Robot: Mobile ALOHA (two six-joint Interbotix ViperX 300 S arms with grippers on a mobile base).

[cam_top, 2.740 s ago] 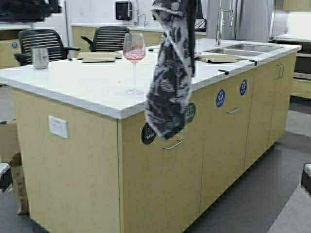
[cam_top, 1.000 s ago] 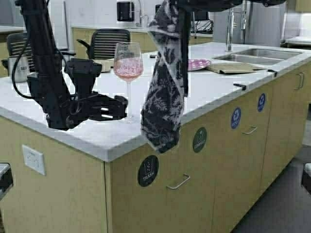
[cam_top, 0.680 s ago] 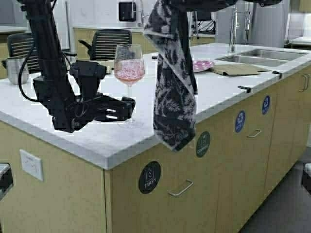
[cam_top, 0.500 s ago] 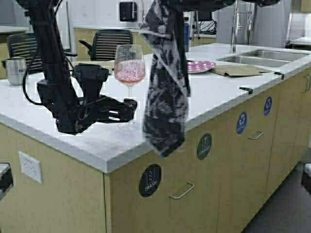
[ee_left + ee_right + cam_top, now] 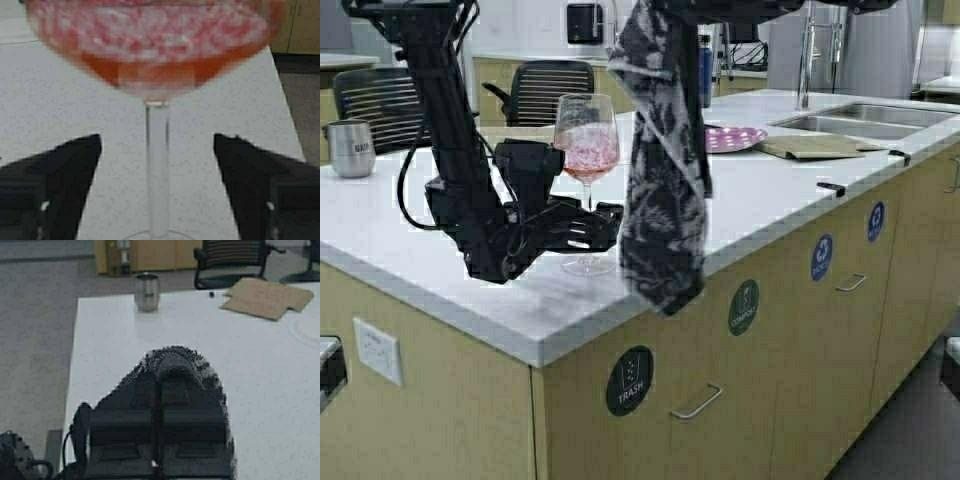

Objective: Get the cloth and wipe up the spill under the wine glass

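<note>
The wine glass stands upright on the counter near its front corner, with pink liquid in the bowl. Its stem rises midway between the fingers of the left gripper, which are spread apart with clear space on both sides; nothing is gripped. The foot of the glass sits just below and beyond the fingertips.

The cloth hangs limp and full length from above, clamped at its top fold between the closed fingers of the right gripper, just beside the glass and the left fingertips. Its lower end dangles past the counter edge.

Progress, as judged: the cloth is fetched; the glass is not yet lifted and no wiping has begun. No spill can be made out under the foot. Remaining: close on the stem, raise the glass, wipe beneath, set it back.

Surroundings: a steel cup stands well behind the left arm; a pink plate, flat brown paper and a sink lie well beyond the cloth. The hanging cloth itself crowds the glass and could brush it.
</note>
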